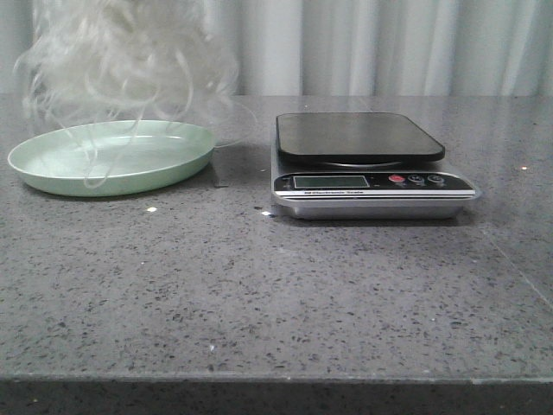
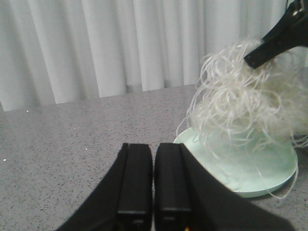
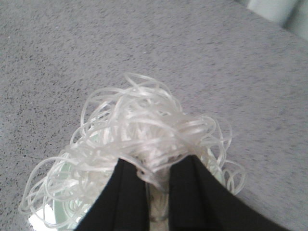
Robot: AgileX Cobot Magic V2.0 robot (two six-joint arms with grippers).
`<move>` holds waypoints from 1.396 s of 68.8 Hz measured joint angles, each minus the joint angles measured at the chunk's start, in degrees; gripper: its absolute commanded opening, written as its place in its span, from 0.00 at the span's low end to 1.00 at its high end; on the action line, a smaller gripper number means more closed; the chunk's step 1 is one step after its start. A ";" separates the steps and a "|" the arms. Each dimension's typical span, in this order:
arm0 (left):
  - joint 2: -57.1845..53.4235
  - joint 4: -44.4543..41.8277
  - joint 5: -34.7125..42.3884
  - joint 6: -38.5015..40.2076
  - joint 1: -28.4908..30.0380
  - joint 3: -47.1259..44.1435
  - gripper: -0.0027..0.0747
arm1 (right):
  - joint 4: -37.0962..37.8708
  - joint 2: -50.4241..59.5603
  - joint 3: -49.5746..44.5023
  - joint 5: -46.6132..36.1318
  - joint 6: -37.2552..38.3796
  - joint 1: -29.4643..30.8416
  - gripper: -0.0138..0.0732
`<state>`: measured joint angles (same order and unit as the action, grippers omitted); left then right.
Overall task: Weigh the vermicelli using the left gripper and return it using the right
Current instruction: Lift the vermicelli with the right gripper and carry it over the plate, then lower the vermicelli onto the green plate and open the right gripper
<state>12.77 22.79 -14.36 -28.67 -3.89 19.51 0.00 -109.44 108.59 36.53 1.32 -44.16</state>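
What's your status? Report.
Right gripper shut on vermicelli, held above plate. Left gripper shut, empty. Scale bare. Nothing in the way.

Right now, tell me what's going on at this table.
The right gripper has its fingers closed on the vermicelli and holds the bundle over the pale green plate, with loose strands trailing down into it. The left gripper is shut and empty, off to the side of the plate. The scale sits to the right of the plate with nothing on its platform, so this looks like the return step.
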 measured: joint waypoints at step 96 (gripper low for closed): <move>0.00 0.00 0.00 0.00 0.00 0.00 0.21 | -0.96 4.52 0.49 2.27 0.00 4.06 0.53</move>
<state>12.77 22.79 -14.36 -28.67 -3.89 19.51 -0.96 -104.92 109.08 38.80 1.32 -40.10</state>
